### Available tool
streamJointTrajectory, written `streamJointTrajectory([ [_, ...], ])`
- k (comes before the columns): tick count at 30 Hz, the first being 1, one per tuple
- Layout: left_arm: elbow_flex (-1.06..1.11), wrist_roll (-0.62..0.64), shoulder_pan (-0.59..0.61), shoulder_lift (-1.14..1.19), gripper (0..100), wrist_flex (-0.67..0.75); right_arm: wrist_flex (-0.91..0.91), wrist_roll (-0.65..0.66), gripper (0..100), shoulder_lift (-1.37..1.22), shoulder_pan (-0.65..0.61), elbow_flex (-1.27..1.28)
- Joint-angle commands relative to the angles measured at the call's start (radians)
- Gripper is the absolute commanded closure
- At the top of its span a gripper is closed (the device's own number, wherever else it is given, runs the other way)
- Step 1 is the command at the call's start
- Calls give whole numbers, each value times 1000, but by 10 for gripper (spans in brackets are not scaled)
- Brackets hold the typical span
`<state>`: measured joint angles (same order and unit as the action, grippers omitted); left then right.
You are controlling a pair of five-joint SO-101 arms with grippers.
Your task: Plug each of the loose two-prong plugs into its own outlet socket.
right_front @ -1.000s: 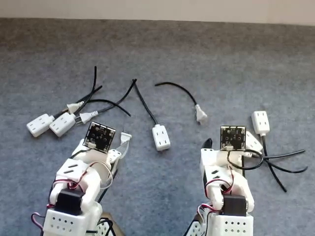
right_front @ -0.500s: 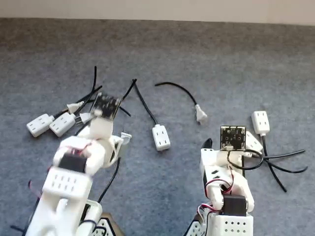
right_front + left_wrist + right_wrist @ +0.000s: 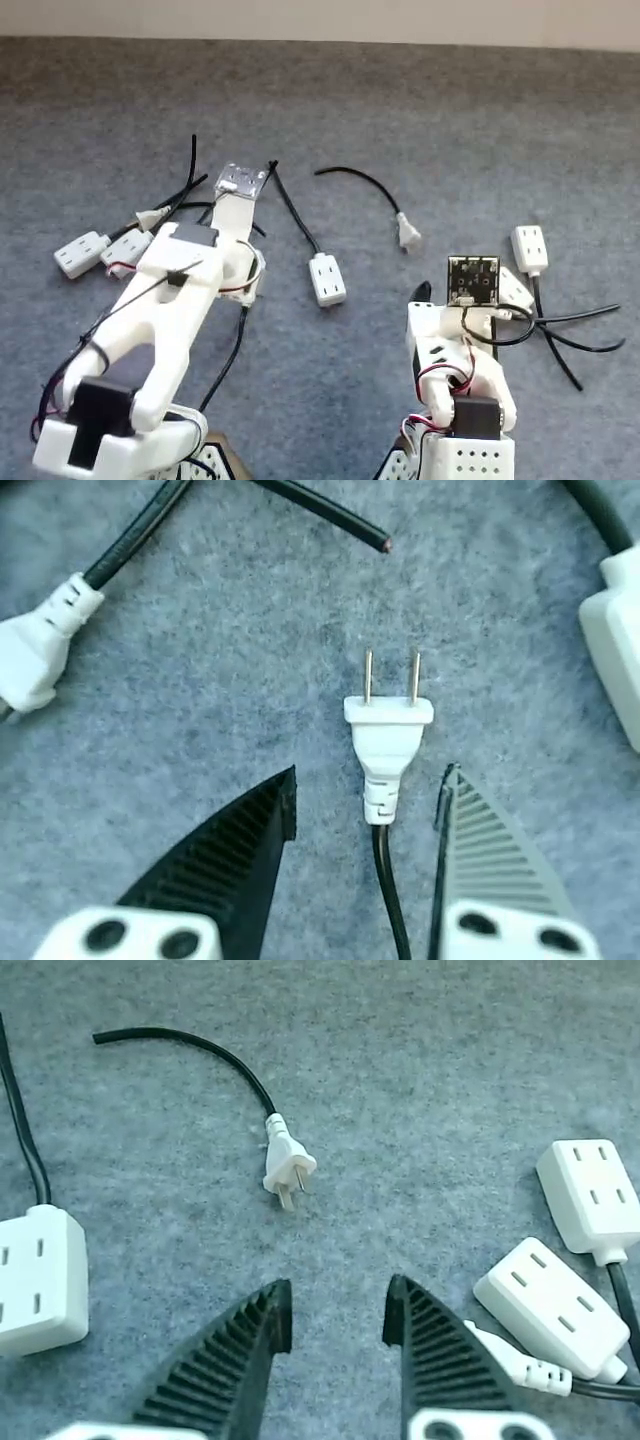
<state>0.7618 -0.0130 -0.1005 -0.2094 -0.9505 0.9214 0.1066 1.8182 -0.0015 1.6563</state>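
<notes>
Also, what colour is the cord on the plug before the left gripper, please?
Black cord; clearest in the left wrist view.

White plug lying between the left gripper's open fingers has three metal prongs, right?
Not quite. The white plug has two metal prongs, not three, as the left wrist view shows. It does lie between the open fingers of the left gripper.
</notes>
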Motion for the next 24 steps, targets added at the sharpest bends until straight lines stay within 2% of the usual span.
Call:
streamJointTrajectory([
  [1, -59, 5, 1, 21, 772, 17, -31, 25, 836, 7, -7, 124],
  [7, -65, 6, -51, 28, 772, 32, -31, 25, 836, 7, -8, 124],
  [11, -61, 60, -47, 30, 772, 51, -31, 25, 836, 7, -8, 124],
  [24, -50, 71, -48, 96, 773, 81, -31, 23, 836, 7, -8, 124],
])
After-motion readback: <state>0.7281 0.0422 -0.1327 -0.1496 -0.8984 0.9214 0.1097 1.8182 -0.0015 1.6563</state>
